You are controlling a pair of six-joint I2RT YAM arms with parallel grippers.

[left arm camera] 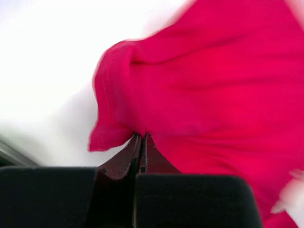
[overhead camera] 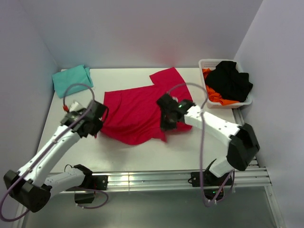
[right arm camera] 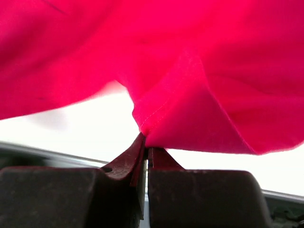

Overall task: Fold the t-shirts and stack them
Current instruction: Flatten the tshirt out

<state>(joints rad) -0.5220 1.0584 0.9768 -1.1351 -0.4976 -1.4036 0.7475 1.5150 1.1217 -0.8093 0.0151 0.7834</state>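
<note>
The crimson-red t-shirt (overhead camera: 137,111) lies spread across the middle of the white table (overhead camera: 118,152), one sleeve reaching toward the back. My left gripper (overhead camera: 98,124) is shut on the red shirt's left edge, seen pinched and lifted in the left wrist view (left arm camera: 141,135). My right gripper (overhead camera: 166,122) is shut on the shirt's right part; the right wrist view (right arm camera: 146,142) shows a stitched hem fold (right arm camera: 161,111) clamped between the jaws. The teal t-shirt (overhead camera: 72,79) lies folded at the back left corner.
A white basket (overhead camera: 241,101) at the back right holds black (overhead camera: 230,80) and orange (overhead camera: 213,97) cloth. Walls close in the table on left, back and right. A metal rail (overhead camera: 142,179) runs along the near edge.
</note>
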